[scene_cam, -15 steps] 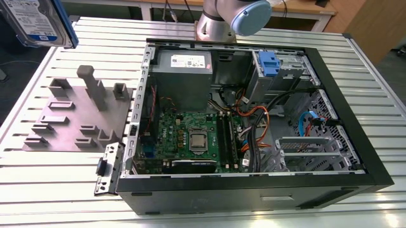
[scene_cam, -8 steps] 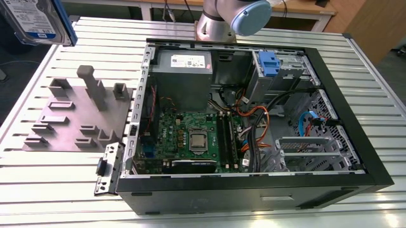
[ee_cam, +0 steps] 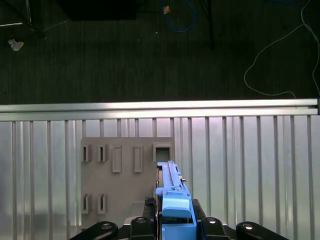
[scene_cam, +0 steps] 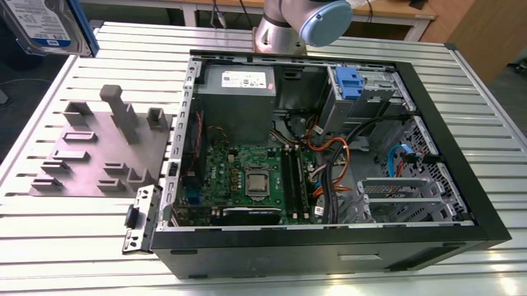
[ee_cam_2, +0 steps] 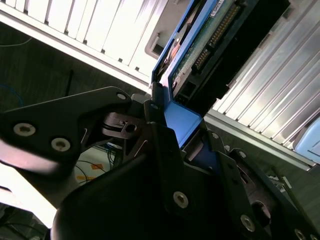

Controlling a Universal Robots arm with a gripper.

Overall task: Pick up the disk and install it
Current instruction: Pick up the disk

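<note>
Firmly clamped on the disk, the gripper held it edge-on, long axis running straight out from its jaws.

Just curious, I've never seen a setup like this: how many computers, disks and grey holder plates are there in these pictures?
computer: 1
disk: 1, clamped in the gripper
grey holder plate: 1
Total: 3

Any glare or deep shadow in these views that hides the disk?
Exterior view: even light on the disk. Second wrist view: the table slats wash out white; the tool clamping the disk sits in shadow. First wrist view: glare streak along the table edge rail.
</note>
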